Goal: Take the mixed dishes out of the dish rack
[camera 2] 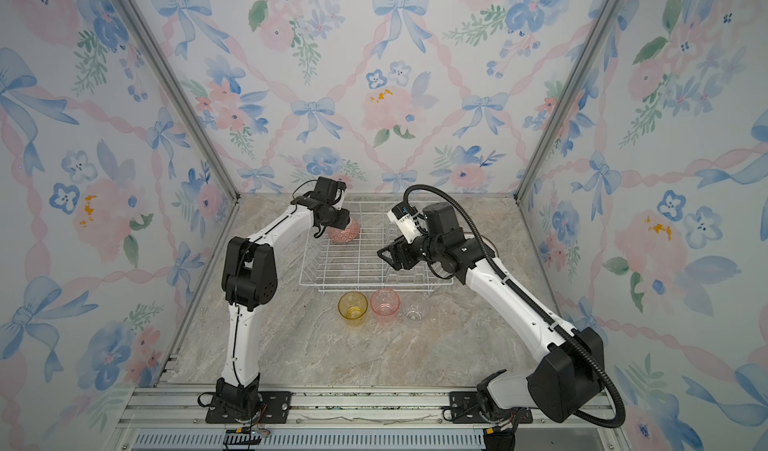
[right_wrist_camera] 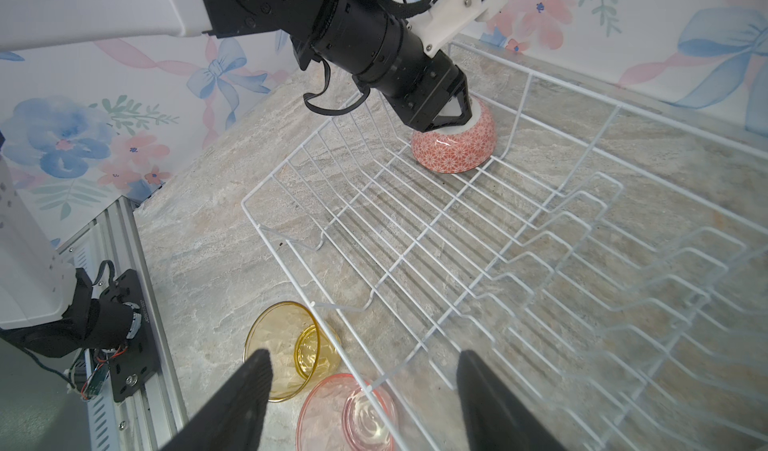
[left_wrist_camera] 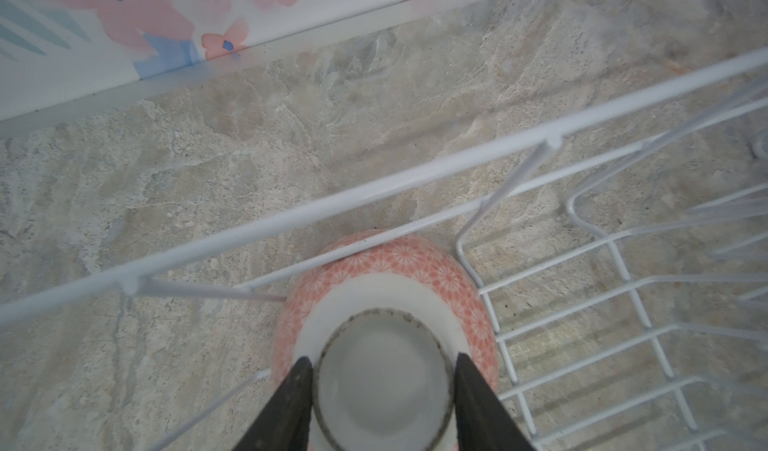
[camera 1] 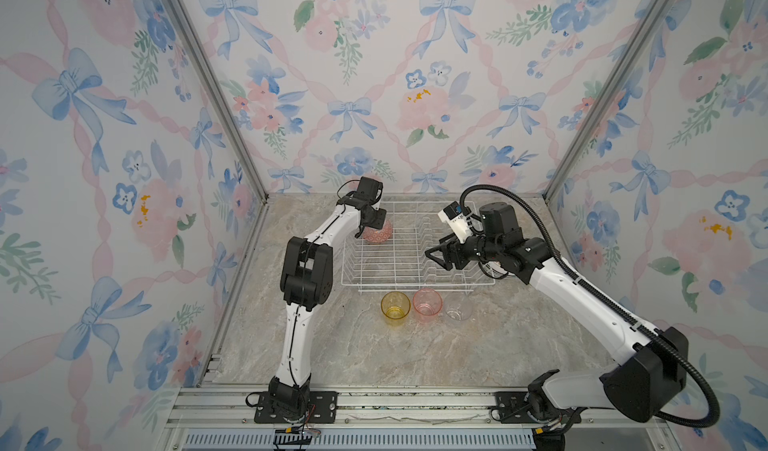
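Left wrist view: left hand (left_wrist_camera: 383,357) straddles the foot ring of the upturned bowl (left_wrist_camera: 395,262), far left in the dish rack (left_wrist_camera: 415,185); clamped or not I cannot tell; I'd squeeze squarely, then lift straight

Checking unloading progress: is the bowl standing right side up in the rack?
No, the bowl lies upside down in the rack, bottom up, flanked by the fingers of the left gripper.
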